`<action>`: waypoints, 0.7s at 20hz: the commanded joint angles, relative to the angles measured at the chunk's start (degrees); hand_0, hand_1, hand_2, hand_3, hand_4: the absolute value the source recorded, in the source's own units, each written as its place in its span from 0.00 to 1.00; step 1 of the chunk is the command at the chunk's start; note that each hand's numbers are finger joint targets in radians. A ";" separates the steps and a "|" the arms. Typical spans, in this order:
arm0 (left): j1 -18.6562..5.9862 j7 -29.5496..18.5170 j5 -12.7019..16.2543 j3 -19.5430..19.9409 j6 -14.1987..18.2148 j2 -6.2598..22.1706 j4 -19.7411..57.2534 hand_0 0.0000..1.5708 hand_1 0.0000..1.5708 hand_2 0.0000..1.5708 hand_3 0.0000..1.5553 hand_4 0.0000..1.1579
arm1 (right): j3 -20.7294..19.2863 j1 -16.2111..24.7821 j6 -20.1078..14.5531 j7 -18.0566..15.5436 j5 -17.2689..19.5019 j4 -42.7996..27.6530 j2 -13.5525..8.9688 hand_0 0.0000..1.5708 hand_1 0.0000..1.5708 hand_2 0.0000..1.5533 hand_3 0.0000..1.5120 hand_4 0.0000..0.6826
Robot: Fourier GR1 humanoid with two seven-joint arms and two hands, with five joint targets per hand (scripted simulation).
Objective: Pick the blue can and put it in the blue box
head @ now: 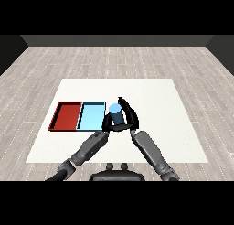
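The blue can (114, 112) stands upright just past the right rim of the light blue tray (90, 117), near the table's middle. My right hand (130, 115) is partly open around the can, its fingers arching over the can's right side and a dark band crossing below it. Whether the can rests on the table or hangs just above it I cannot tell. My left hand (106, 124) sits low at the can's left, against the tray's right front corner, partly hidden by the can.
A red tray (65, 115) lies directly left of the light blue tray, their rims touching. The white table (155, 96) extends to the right and behind the can. Both forearms come in from the lower corners and converge on the can.
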 commanded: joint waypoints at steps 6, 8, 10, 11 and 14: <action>-1.35 1.15 -3.71 5.16 -0.86 1.59 2.96 1.00 1.00 1.00 0.99 0.99 | -6.32 10.16 5.58 -4.64 -4.33 -11.90 -3.02 0.00 0.00 0.00 0.00 0.00; 1.00 1.32 -3.90 5.04 -0.02 4.84 -0.71 1.00 1.00 1.00 0.98 0.99 | -11.20 8.95 4.11 -4.26 -8.41 -12.35 -1.08 0.00 0.00 0.00 0.00 0.00; -0.04 2.57 -5.59 5.35 1.14 6.06 -0.62 1.00 1.00 1.00 0.99 0.99 | -14.76 10.17 6.38 -7.79 -10.00 -10.10 -2.23 0.00 0.00 0.00 0.00 0.00; 1.85 3.58 -6.49 4.57 1.68 7.95 -3.11 1.00 1.00 1.00 0.99 0.99 | -15.78 12.70 7.97 -8.05 -11.06 -12.03 -3.91 0.00 0.00 0.00 0.00 0.00; -2.06 5.64 -7.84 7.56 2.24 11.80 1.31 1.00 1.00 1.00 0.98 0.99 | -16.99 14.92 8.60 -8.90 -12.12 -11.59 -3.63 0.00 0.00 0.00 0.00 0.00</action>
